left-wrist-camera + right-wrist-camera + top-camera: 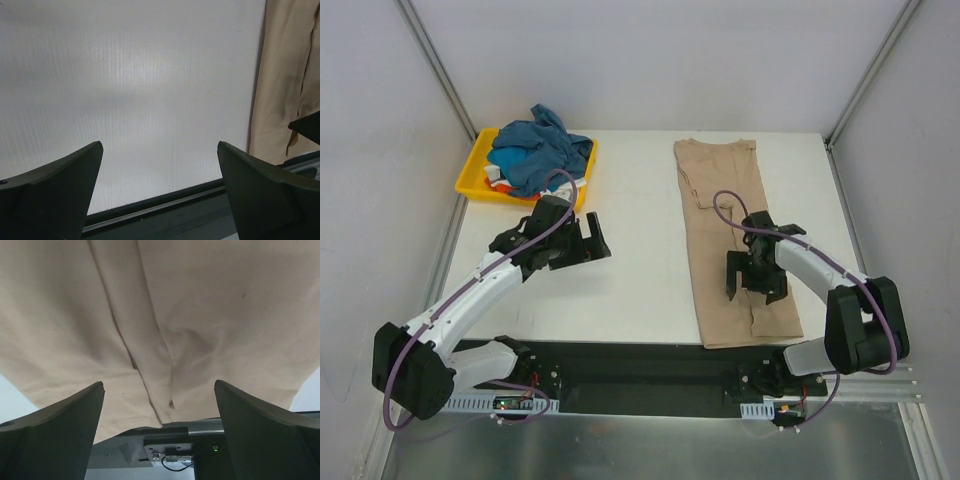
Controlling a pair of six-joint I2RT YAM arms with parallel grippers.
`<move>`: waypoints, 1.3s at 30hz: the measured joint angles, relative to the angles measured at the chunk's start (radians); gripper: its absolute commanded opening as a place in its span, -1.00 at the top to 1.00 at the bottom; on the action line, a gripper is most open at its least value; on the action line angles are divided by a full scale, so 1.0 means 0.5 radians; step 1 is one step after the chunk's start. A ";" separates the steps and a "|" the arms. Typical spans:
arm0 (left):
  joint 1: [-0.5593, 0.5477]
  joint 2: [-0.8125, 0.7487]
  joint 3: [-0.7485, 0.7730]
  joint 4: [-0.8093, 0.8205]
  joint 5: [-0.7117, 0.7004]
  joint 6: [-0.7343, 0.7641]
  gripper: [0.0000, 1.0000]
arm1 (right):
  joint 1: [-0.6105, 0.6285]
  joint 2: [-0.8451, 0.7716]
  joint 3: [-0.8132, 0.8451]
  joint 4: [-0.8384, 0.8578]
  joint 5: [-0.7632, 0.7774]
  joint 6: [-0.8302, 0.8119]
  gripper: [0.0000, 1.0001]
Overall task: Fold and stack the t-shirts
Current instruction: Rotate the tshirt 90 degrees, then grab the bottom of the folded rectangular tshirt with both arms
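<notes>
White table (640, 270): a beige t-shirt (720, 200) lies in a long folded strip at right, the right gripper (752, 283) spread wide and empty above it. Left gripper (582, 248) likewise, over tabletop. Teal-blue t-shirt (535, 155) heaped in yellow tray (470, 182)

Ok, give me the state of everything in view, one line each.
Beige t-shirt: folded into a long strip, flat on the table.
Yellow tray: upright, holding crumpled shirts.
Teal-blue t-shirt: crumpled, unfolded, heaped in the tray.
Left gripper: jaws open, empty, over bare table.
Right gripper: jaws open, empty, over the beige t-shirt.
</notes>
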 measured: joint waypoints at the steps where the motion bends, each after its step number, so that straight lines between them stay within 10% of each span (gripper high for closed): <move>1: -0.001 -0.012 -0.012 0.000 0.002 0.000 -0.99 | 0.000 0.000 -0.027 0.002 0.009 0.009 -0.93; 25: -0.013 -0.056 -0.110 0.002 0.042 -0.011 -0.99 | 0.686 0.513 0.374 0.212 -0.128 0.517 -0.93; 39: -0.393 0.356 -0.162 0.291 0.404 -0.137 -0.76 | 0.580 -0.738 -0.224 -0.082 0.082 0.806 -0.93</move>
